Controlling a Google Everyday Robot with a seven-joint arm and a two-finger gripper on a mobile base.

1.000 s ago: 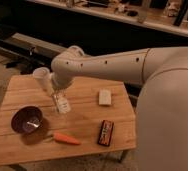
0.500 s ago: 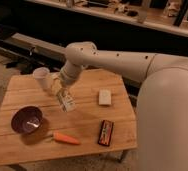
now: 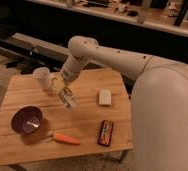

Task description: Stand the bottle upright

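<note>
Slim pale translucent bottle (image 3: pixel 69 101) hangs tilted in the closed gripper (image 3: pixel 63 91) near the wooden worktop's (image 3: pixel 87 135) far-left corner; released tilted, it would likely topple.

The end effector (image 3: pixel 63 91) hangs at frame centre-left, hemmed by the paper cup (image 3: pixel 42 77) just left and the bowl (image 3: pixel 27 120) lower left; bare surface (image 3: pixel 87 117) lies toward the white block (image 3: pixel 105 97).
</note>
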